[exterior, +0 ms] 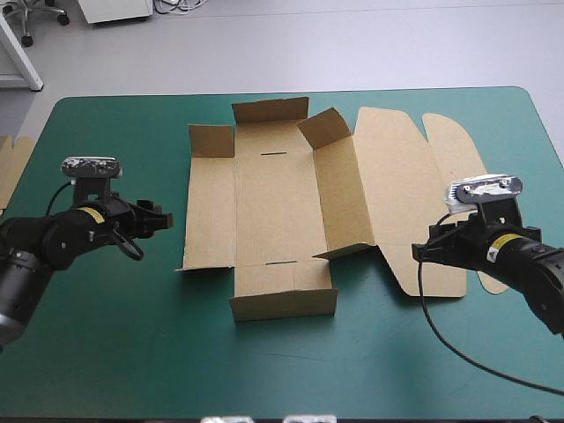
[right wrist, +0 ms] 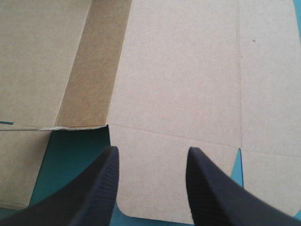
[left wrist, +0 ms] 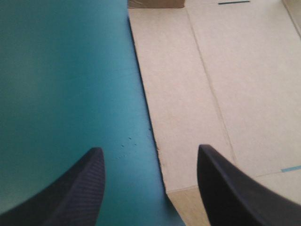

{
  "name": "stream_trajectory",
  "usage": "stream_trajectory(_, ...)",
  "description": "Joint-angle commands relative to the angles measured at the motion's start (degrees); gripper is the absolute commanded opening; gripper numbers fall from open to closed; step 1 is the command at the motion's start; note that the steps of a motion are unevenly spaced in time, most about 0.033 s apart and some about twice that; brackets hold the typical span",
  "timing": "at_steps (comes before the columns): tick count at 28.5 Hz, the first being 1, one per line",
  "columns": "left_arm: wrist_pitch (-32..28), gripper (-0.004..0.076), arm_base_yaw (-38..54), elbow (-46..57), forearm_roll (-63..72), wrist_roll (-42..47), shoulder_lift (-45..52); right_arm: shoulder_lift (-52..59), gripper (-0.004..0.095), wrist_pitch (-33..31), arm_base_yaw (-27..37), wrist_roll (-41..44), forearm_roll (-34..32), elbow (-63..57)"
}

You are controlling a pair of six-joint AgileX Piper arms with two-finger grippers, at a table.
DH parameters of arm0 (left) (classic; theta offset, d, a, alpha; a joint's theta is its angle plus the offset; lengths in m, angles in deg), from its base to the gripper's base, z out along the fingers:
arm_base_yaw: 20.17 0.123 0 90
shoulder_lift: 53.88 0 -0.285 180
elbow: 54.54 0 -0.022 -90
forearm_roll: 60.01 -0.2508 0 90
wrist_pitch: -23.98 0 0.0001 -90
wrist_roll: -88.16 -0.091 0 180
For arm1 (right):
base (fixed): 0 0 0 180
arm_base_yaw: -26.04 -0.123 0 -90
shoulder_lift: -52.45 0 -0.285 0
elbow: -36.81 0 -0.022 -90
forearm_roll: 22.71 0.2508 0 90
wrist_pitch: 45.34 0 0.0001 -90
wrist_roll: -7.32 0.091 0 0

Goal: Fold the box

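The brown box [exterior: 278, 198] lies in the middle of the teal-green table. Its near wall and right wall stand partly raised, the left wall leans outward, and the lid [exterior: 410, 198] lies flat to the right. My left gripper [exterior: 165, 220] hovers just left of the box, open and empty. In the left wrist view the left gripper [left wrist: 150, 162] frames the box's [left wrist: 211, 70] left edge between its fingers. My right gripper [exterior: 419, 250] is open over the lid's near edge. In the right wrist view the right gripper [right wrist: 153, 157] has the flat lid [right wrist: 188, 70] ahead and holds nothing.
An edge of more brown board [exterior: 11, 167] shows at the table's left edge. Teal-green cover [exterior: 291, 370] stretches bare between the box and the table's near edge.
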Motion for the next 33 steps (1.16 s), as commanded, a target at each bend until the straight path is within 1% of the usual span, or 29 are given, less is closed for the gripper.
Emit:
stream_trajectory(1, 1.9, 0.0419, 8.64, -6.16, 12.93, -10.99, -4.7, -2.71, 0.0432, 2.56, 0.08, -0.45, -2.15, 4.52)
stream_trajectory(3, 5.41, 0.0419, 14.63, -7.7, 23.36, -19.25, -9.39, -4.69, 0.0432, 1.75, 0.08, 0.58, -2.15, 6.6)
stream_trajectory(4, 6.33, 0.0419, 16.54, -7.79, 26.46, -21.43, -10.89, -5.39, 0.0432, 1.63, 0.08, 0.81, -2.6, 7.42)
stream_trajectory(8, 10.16, 0.0419, 22.91, -7.79, 36.18, -28.0, -16.65, -8.13, 0.0432, 0.8, 0.08, 4.49, -9.78, 11.06)
stream_trajectory(9, 10.9, 0.0419, 23.77, -7.79, 37.75, -28.97, -17.8, -8.87, 0.0432, 0.42, 0.08, 5.09, -10.99, 12.05)
stream_trajectory(13, 14.08, 0.0419, 24.84, -7.79, 44.5, -33.77, -21.83, -11.37, 0.0433, -0.85, 0.08, 5.26, -11.15, 15.45)
stream_trajectory(15, 14.32, 0.0419, 24.75, -7.42, 47.96, -36.45, -22.67, -12.54, 0.0433, -0.85, 0.4, 6.03, -11.15, 17.12)
stream_trajectory(17, 14.04, 0.0419, 24.75, -7.32, 50.31, -38.18, -23.03, -13.76, 0.0433, -0.45, 2.63, 6.31, -10.17, 18.99)
stream_trajectory(18, 13.57, 0.0419, 24.75, -7.32, 50.53, -38.66, -23.14, -14.51, 0.0433, -0.32, 4.43, 6.06, -8.53, 20.13)
stream_trajectory(20, 12.3, 0.0419, 24.75, -7.32, 50.53, -38.76, -23.66, -16.21, 0.0434, -0.22, 8.38, 2.98, -2.68, 22.02)
stream_trajectory(24, 12.1, 0.0419, 24.75, -7.07, 51.3, -38.7, -26.26, -20.06, 0.0434, -1.41, 16.67, -10.31, 18.02, 23.53)
stream_trajectory(25, 12.21, 0.0419, 24.75, -7.07, 51.6, -38.7, -27.15, -20.93, 0.0434, -1.56, 18.16, -12.59, 21.38, 23.53)
stream_trajectory(27, 12.51, 0.0419, 24.2, -7.07, 51.73, -38.7, -28.67, -22.51, 0.0434, -1.82, 20.24, -15.1, 24.14, 23.69)
stream_trajectory(30, 12.34, 0.0419, 21.53, -6.94, 50.56, -39.16, -30.32, -23.72, 0.0433, -1.82, 21.19, -15.56, 24.69, 23.78)
stream_trajectory(33, 6.99, 0.0419, 17.93, -5.32, 48.81, -38.64, -30.85, -23.86, 0.0433, -1.82, 21.19, -16.07, 24.69, 23.78)
